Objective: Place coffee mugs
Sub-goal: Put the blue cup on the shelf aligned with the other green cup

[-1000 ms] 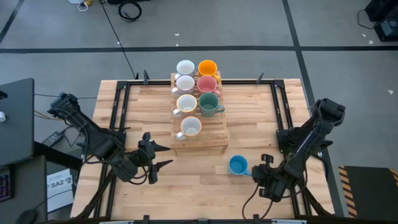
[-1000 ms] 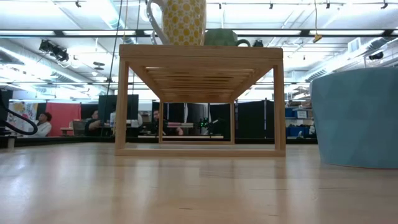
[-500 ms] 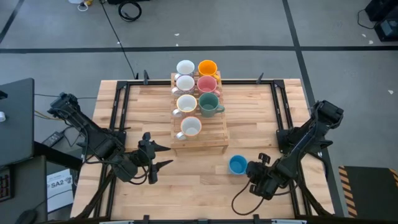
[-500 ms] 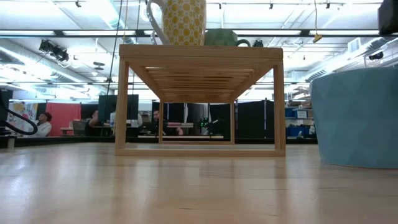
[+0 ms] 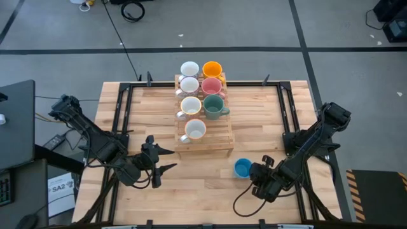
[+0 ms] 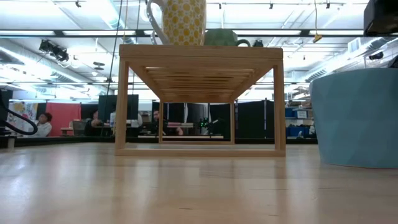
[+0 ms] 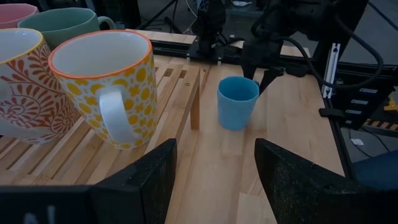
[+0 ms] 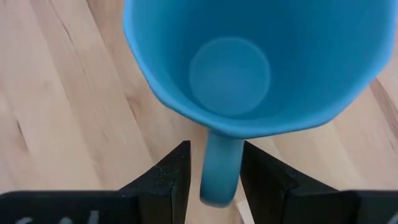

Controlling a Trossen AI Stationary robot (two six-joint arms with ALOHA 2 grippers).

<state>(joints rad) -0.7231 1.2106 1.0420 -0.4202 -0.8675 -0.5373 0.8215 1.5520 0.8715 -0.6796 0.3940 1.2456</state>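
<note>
The stiff, breakable blue mug (image 8: pixel 255 62) is best gripped by its handle (image 8: pixel 219 167), straddled by the part-open right gripper (image 8: pixel 214 171)

Blue mug (image 5: pixel 242 168) plain, same blue inside. Rack (image 5: pixel 219 137) light wood slats, table (image 5: pixel 267 114) pale wood planks. On rack: orange mug (image 5: pixel 212 69), pink mug (image 5: pixel 211 85), dark green mug (image 5: pixel 213 104), white mug (image 5: pixel 189 68), cream mug with orange swirl pattern (image 7: pixel 22 81), cream mug with yellow dots and orange rim (image 7: pixel 109 84). Both arms dark/black
</note>
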